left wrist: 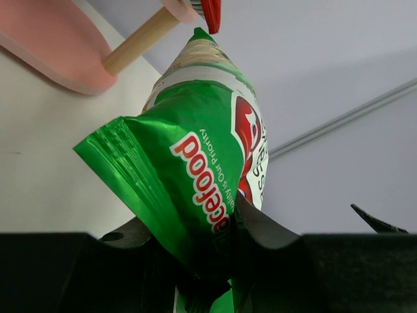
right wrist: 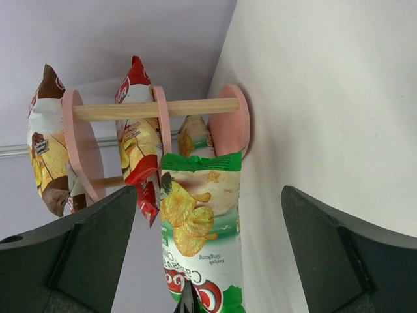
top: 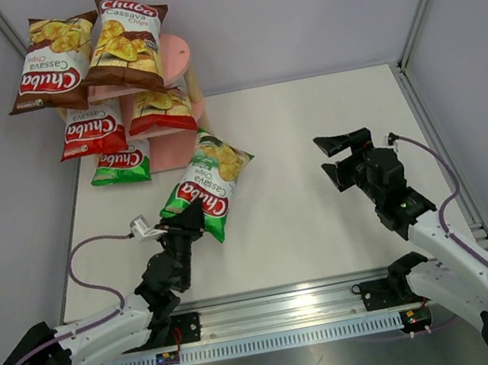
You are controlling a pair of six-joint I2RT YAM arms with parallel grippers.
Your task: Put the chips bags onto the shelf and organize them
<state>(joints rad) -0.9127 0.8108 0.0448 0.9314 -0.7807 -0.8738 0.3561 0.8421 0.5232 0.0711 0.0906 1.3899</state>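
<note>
Pinching jaws mark the left gripper (top: 192,218) in the top view: they are clamped on the near end of a glossy green chips bag (top: 209,181). The bag slants toward the small pink three-tier shelf with wooden posts (top: 176,54) in the far left corner of the white table (top: 327,224). Two brown bags (top: 52,60) fill its top board, two red-white bags (top: 93,129) the middle, and one green bag (top: 120,165) the bottom's left side. The right gripper (top: 336,159), jaws spread and empty, hovers nearer the right edge. The left wrist view shows the bag's crimped seam caught between the fingers. The right wrist view shows the held bag's far end just before the bottom board. This looks like the last placement. The next move likely calls for sliding the bag in beside its green twin, then releasing.
</note>
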